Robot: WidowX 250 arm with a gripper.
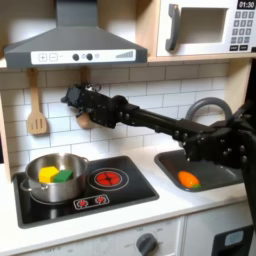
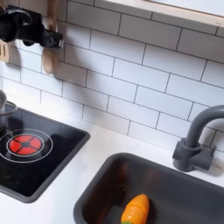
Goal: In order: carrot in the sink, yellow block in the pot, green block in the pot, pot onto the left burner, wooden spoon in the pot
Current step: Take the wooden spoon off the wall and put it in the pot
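The claw [image 1: 80, 110] is up at the tiled wall right against the wooden spoon [image 2: 49, 59], which hangs bowl-down; whether it has clenched on it I cannot tell, and the pot [image 1: 55, 176] waits below on the stove

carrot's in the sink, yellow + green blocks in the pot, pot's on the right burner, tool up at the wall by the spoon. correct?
One thing is off: the pot sits on the left burner in the first exterior view, not the right one, which is bare. The rest holds: the carrot lies in the sink, the yellow block and green block are in the pot, and the tool is at the wall by the wooden spoon.
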